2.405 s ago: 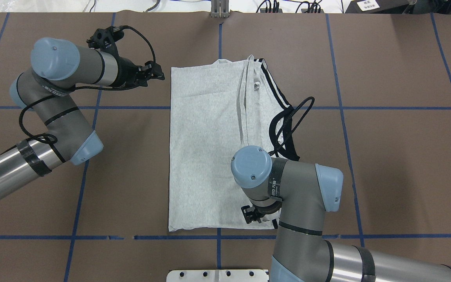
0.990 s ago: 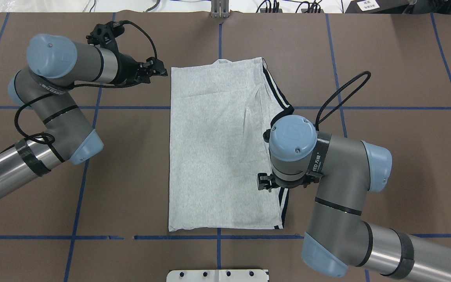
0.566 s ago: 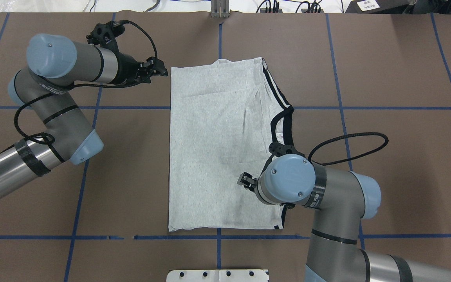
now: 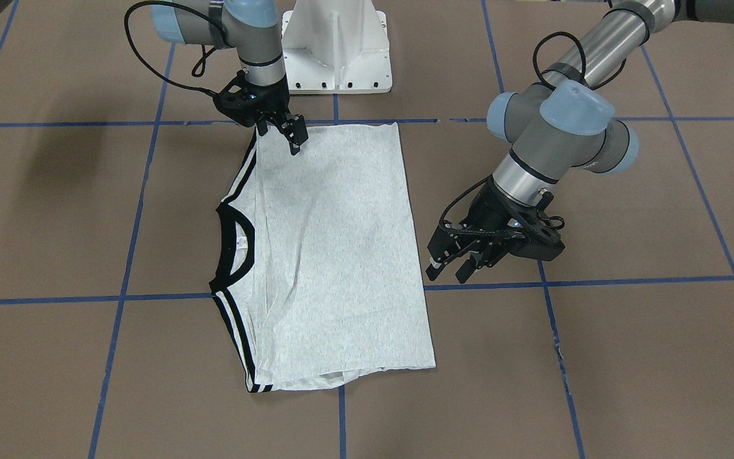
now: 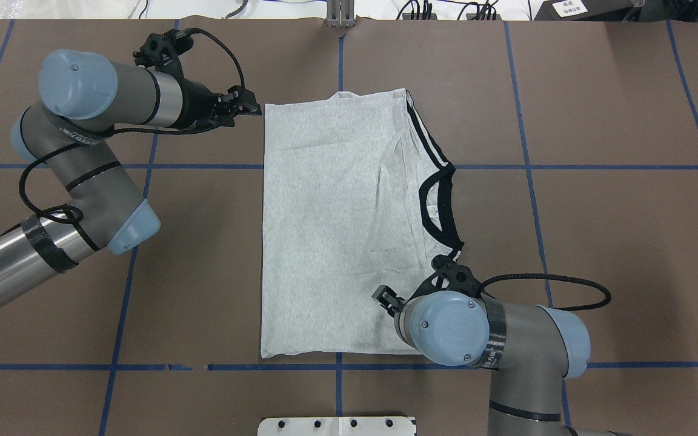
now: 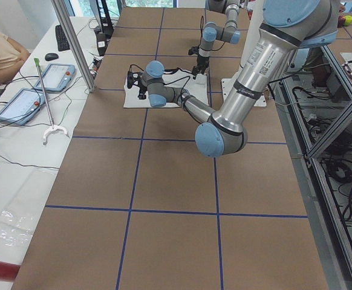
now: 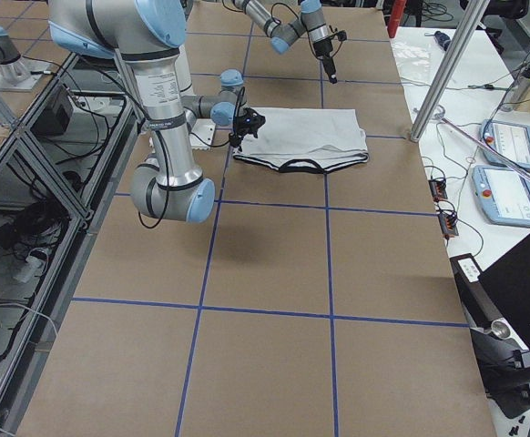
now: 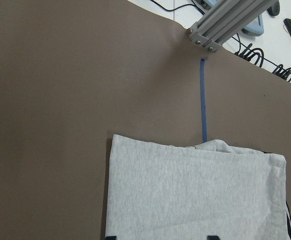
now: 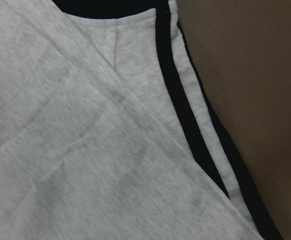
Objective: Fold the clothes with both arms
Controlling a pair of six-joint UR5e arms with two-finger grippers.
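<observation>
Left hand [image 4: 446, 273] wide beside T-shirt [image 4: 335, 255], right hand [image 4: 292, 137] perhaps touching it, grip unclear, neck label [image 4: 241, 241] illegible

Brown table surface [image 5: 597, 91] marked with blue tape grid [image 5: 628, 166]; white side bench [image 6: 6, 181] carries tablets [image 6: 55, 75] and keyboard [image 6: 61, 37].

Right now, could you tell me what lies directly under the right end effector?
Under the right end effector lies the T-shirt: layered grey folds and its black-and-white stripe, with brown table beside them. Whatever lies beneath the cloth is covered.
</observation>
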